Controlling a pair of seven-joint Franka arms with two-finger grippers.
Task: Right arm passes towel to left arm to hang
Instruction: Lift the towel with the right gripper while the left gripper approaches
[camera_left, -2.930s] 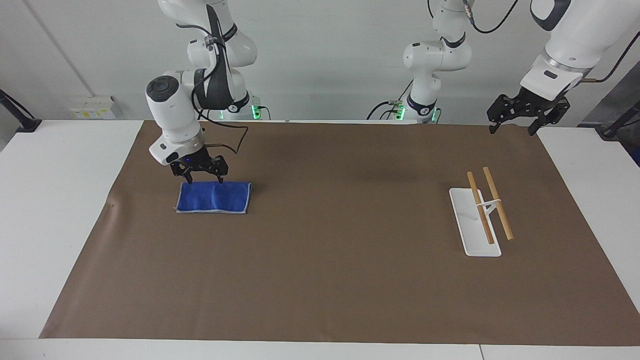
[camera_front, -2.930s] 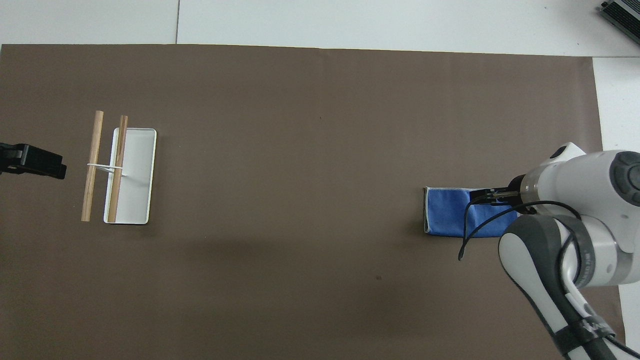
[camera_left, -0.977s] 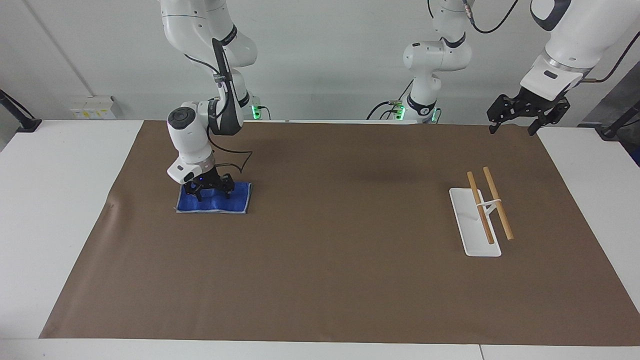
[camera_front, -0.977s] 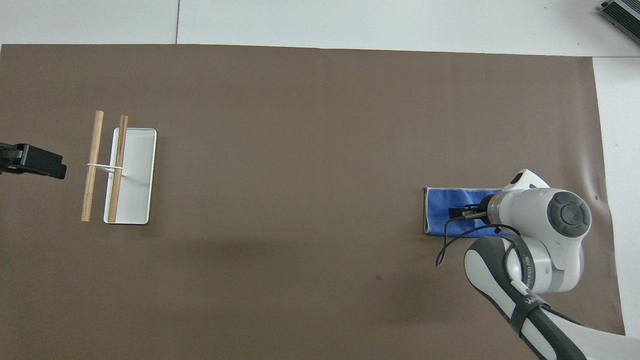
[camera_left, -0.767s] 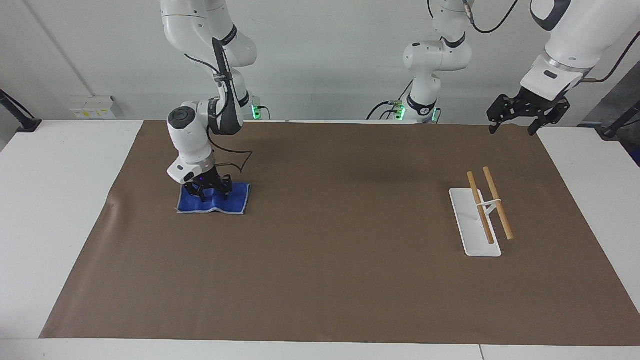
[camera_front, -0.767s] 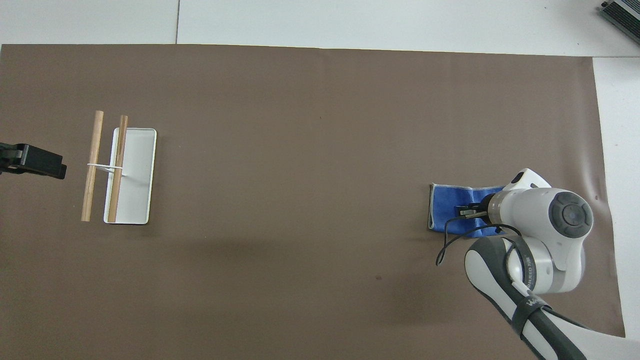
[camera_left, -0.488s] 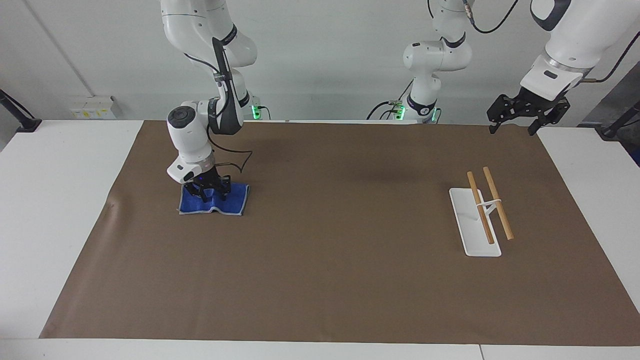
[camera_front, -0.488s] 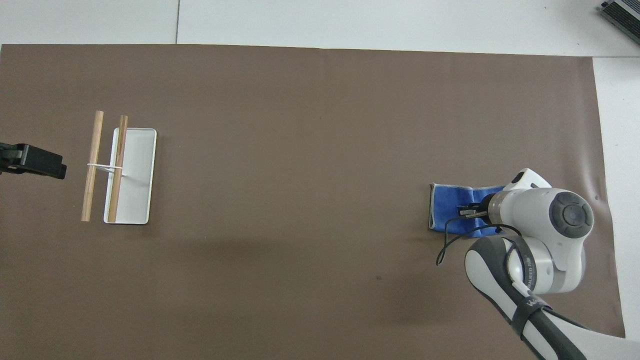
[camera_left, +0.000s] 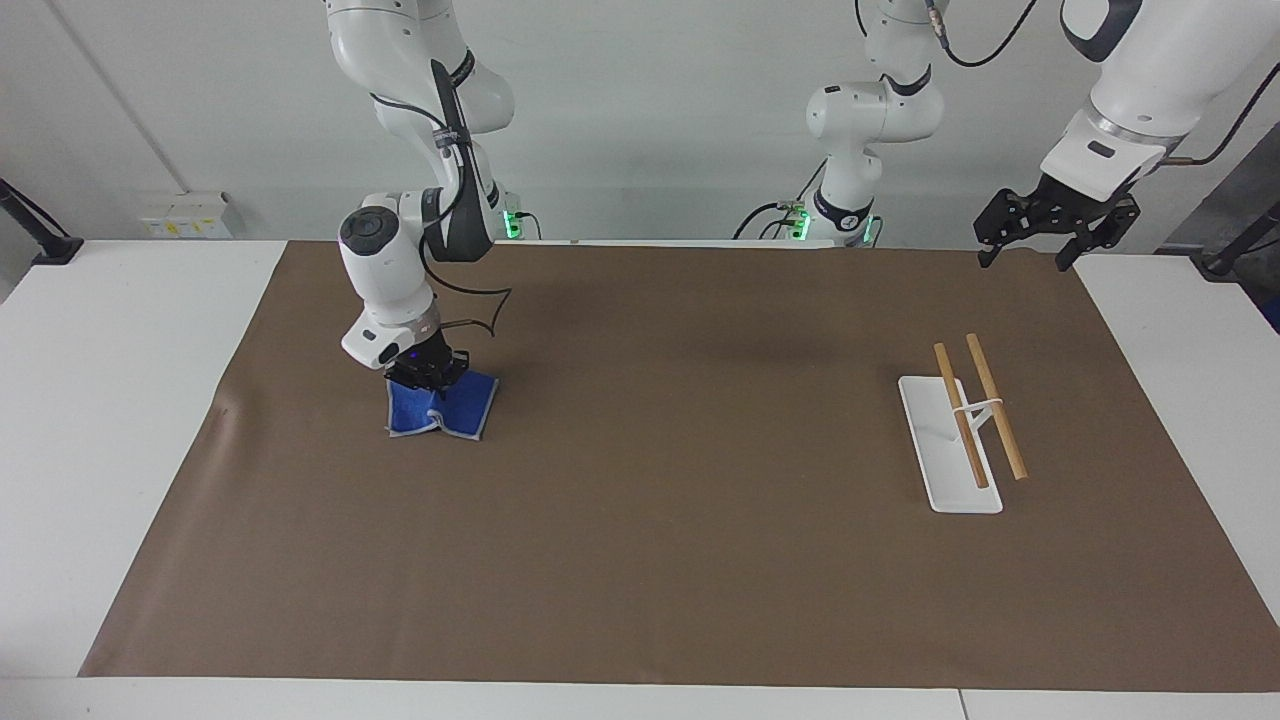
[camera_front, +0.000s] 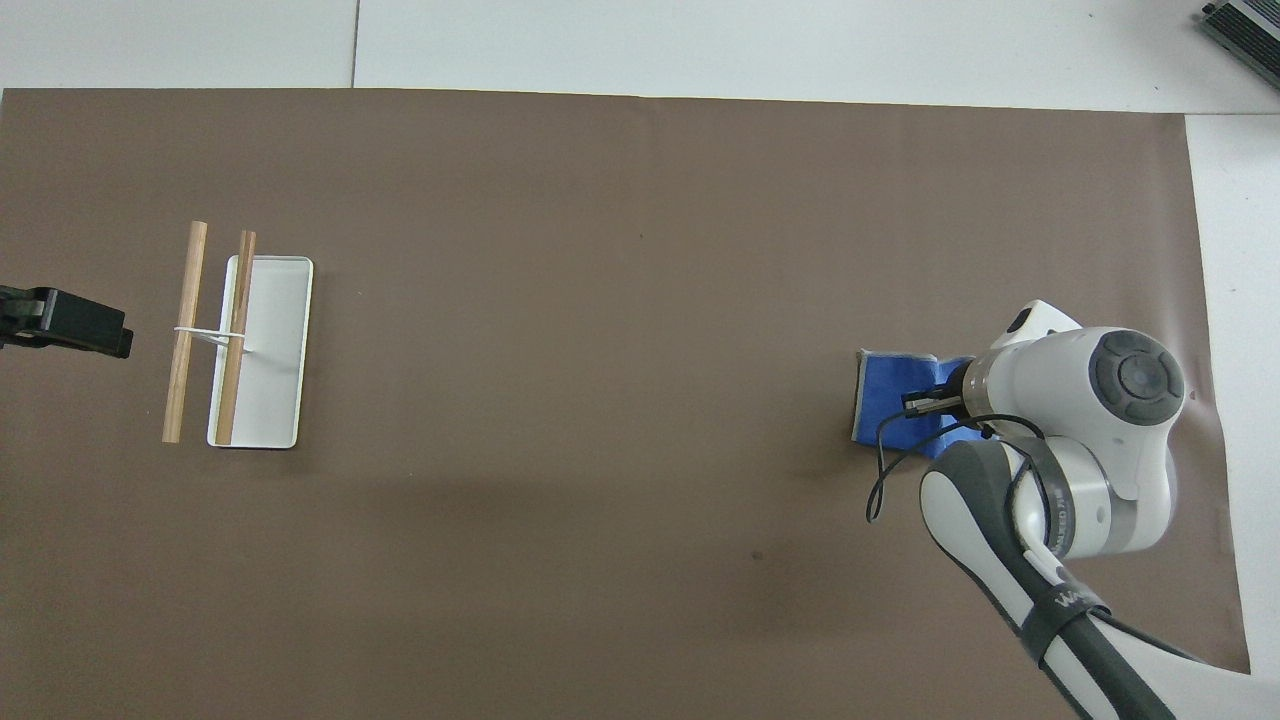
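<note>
The blue towel (camera_left: 443, 407) is bunched up, pinched at its top and still lying on the brown mat near the right arm's end; it also shows in the overhead view (camera_front: 893, 392). My right gripper (camera_left: 428, 373) is shut on the towel's top fold and shows from above (camera_front: 925, 402), mostly under its own wrist. My left gripper (camera_left: 1036, 232) waits raised over the mat's corner at the left arm's end, its fingers spread open and empty; only its tip (camera_front: 70, 325) shows from above.
A white rack base (camera_left: 950, 470) with two wooden bars (camera_left: 992, 417) stands on the brown mat (camera_left: 680, 500) toward the left arm's end, seen from above as well (camera_front: 262, 350). Two slimmer white arms with green lights stand at the table's robot side.
My right gripper came down onto the flat towel and closed on it, gathering it into a bunch. The left arm has not moved.
</note>
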